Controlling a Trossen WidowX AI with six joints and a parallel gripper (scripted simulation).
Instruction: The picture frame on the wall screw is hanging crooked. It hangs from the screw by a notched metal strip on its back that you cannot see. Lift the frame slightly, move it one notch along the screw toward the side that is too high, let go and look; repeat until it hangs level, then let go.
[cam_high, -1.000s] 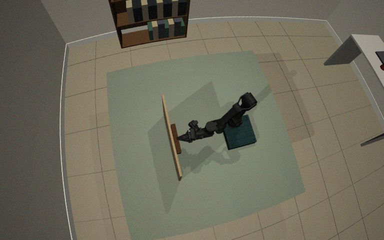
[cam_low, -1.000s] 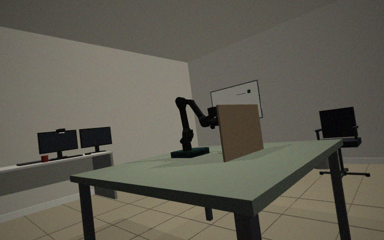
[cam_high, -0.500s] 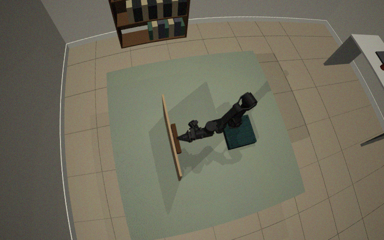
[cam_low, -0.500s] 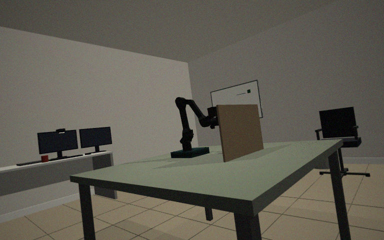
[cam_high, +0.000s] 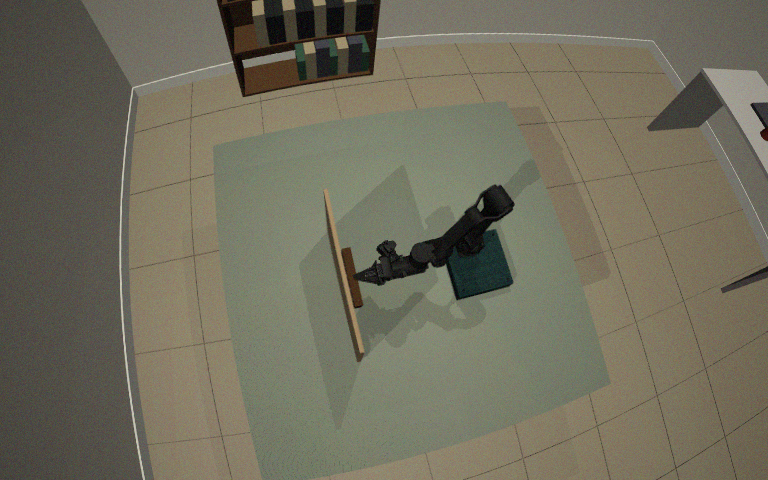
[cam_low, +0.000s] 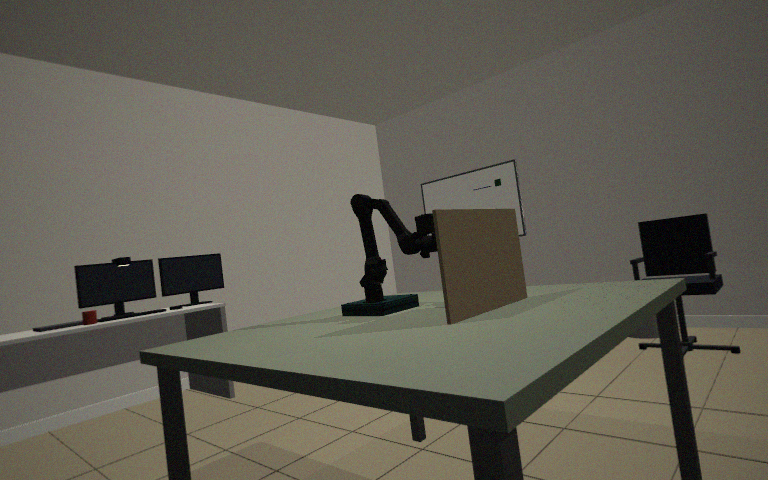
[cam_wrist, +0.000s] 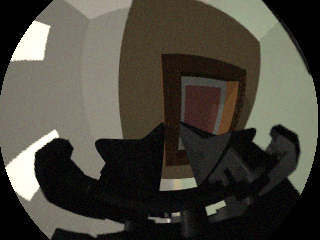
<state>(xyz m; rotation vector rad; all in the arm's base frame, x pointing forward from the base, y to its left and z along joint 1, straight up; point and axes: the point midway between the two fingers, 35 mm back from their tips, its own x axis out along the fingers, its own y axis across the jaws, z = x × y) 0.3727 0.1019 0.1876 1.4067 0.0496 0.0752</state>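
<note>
The picture frame (cam_high: 348, 261) (cam_wrist: 171, 82) is dark brown, with a grey inner border and a reddish picture. It is in front of the upright tan wall panel (cam_high: 333, 226) (cam_low: 481, 260) (cam_wrist: 145, 65). My gripper (cam_high: 356, 276) (cam_wrist: 171, 125) is shut on the picture frame, with a fingertip on each side of its left rail in the wrist view. The panel hides frame and fingertips in the exterior view. The screw and notched strip are hidden behind the frame. The wrist view is distorted and the fingers cover part of the frame, so I cannot tell whether it is level.
The panel stands on the green table (cam_high: 271, 396) (cam_low: 339, 362). The arm's dark teal base (cam_high: 481, 274) (cam_low: 379, 305) is on the same table, on the frame's side of the panel. A bookshelf (cam_high: 240, 79), a desk with monitors (cam_low: 114, 284) and a chair (cam_low: 676, 246) are beyond the table.
</note>
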